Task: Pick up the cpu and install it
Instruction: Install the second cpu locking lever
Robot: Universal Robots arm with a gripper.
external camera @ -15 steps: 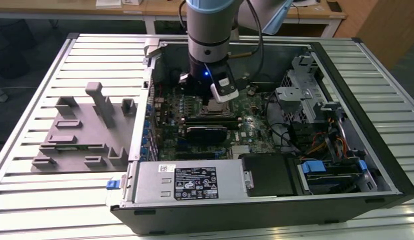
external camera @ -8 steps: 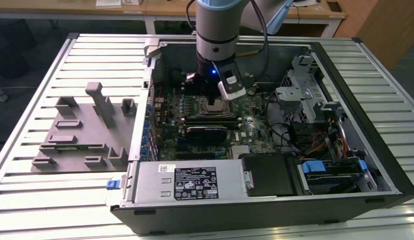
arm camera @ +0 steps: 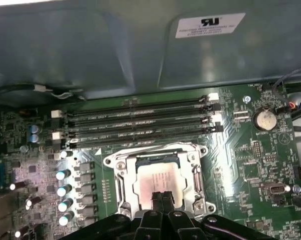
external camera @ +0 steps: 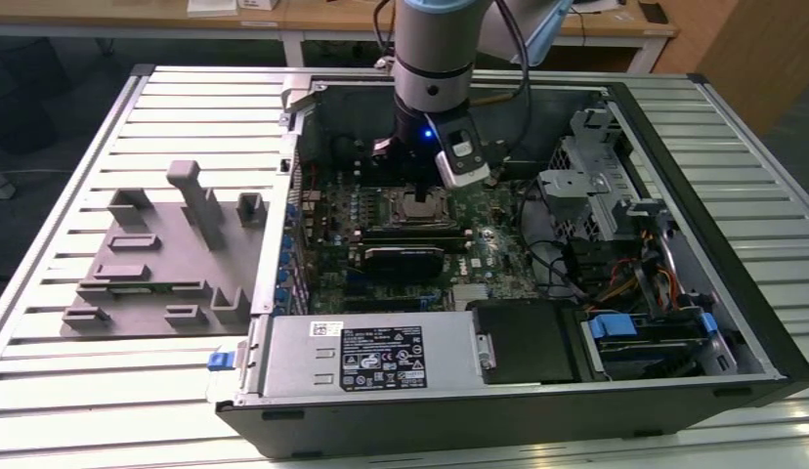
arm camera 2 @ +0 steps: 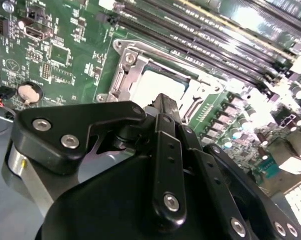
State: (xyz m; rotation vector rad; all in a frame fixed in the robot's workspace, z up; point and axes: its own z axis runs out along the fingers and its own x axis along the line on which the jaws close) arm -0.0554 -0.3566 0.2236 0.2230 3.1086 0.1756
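The robot arm reaches down into an open computer case (external camera: 717,322) lying on its side on a slatted desk (external camera: 65,391), which turns the green circuit board (arm camera: 255,160) face-up for work from above. The chip (arm camera: 158,179) lies flat in its metal socket frame (arm camera: 115,165), silver top showing. The hand (arm camera: 162,196) hovers just over the chip's near edge, its 2 fingertips (arm camera: 157,196) pressed together and gripping nothing.

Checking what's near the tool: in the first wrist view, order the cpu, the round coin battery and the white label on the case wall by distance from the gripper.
1. cpu, in its socket right at the gripper.
2. coin battery, off across the green board.
3. white label, on the case wall beyond the memory slots.
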